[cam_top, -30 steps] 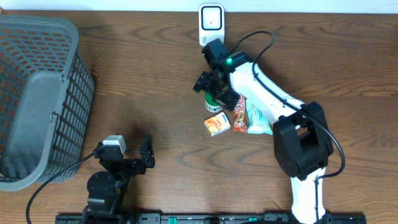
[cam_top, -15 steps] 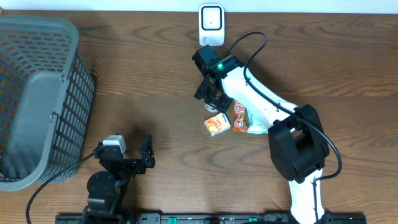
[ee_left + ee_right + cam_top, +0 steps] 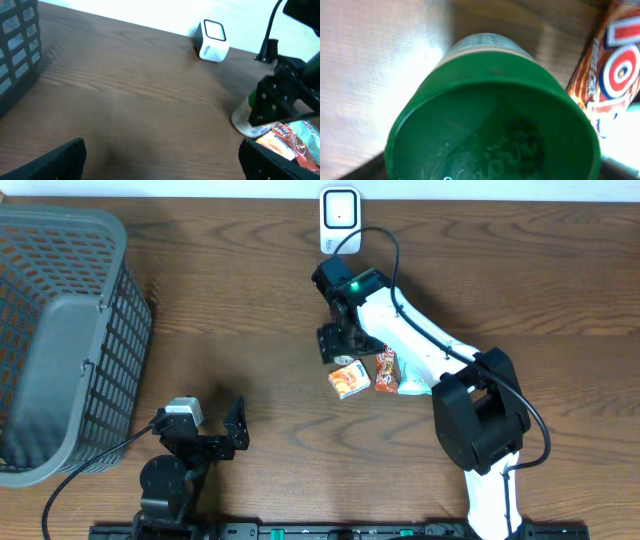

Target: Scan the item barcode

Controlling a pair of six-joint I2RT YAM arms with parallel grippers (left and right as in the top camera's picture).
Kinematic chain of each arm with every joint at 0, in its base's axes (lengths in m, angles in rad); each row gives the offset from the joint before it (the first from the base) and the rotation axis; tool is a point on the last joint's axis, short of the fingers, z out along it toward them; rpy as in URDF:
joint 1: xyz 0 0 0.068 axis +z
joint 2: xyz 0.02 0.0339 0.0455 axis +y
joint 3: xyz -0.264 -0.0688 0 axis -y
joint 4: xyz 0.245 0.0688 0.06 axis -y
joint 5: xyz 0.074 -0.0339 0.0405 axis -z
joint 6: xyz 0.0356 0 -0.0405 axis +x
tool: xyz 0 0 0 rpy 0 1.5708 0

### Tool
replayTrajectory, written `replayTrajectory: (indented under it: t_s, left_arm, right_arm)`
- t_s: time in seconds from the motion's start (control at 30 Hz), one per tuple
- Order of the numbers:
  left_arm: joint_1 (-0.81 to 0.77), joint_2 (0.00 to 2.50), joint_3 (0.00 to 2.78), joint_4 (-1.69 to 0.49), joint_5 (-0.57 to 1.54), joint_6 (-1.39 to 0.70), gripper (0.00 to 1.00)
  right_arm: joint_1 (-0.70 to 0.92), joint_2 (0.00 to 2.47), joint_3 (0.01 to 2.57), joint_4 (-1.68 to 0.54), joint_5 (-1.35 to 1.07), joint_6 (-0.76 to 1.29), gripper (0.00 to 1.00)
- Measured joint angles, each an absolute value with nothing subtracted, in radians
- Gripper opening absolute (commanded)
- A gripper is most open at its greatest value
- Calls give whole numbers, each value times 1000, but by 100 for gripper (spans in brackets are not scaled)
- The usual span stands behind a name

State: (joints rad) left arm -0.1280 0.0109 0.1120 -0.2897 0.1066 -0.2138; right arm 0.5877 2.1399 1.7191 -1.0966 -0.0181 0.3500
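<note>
A clear jar with a green lid [image 3: 492, 125] stands upright on the table beside the snack packets, its body showing under the arm [image 3: 246, 120]. My right gripper [image 3: 338, 342] is right over the lid, which fills the right wrist view. Its black fingers [image 3: 265, 100] stand wide on either side of the lid; I cannot tell whether they touch it. The white scanner [image 3: 340, 218] stands at the table's far edge, behind the jar. My left gripper [image 3: 200, 430] rests open near the front edge, with nothing between its fingers [image 3: 60, 160].
An orange box [image 3: 349, 380] lies just in front of the jar, and a red snack packet [image 3: 387, 370] and a pale blue packet [image 3: 412, 385] lie just right of the jar. A grey basket [image 3: 60, 330] stands at the left. The right arm's cable loops over toward the scanner [image 3: 214, 40].
My right gripper has shifted a little nearer, over the jar's lid. The left arm has not moved.
</note>
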Motion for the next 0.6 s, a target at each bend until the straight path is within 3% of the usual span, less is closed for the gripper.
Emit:
replayTrajectory:
  t_s: [0.2, 0.37, 0.6]
  left_arm:
    - [-128, 11, 112, -290, 107, -213, 98]
    - [-128, 11, 112, -290, 107, -214, 98]
    - [-128, 11, 112, -290, 107, -214, 98]
  right_arm:
    - [588, 2140, 1777, -1194, -18, 278, 99]
    - [586, 2138, 1967, -1293, -15, 397, 99]
    - [586, 2137, 1996, -1253, -2, 522, 99]
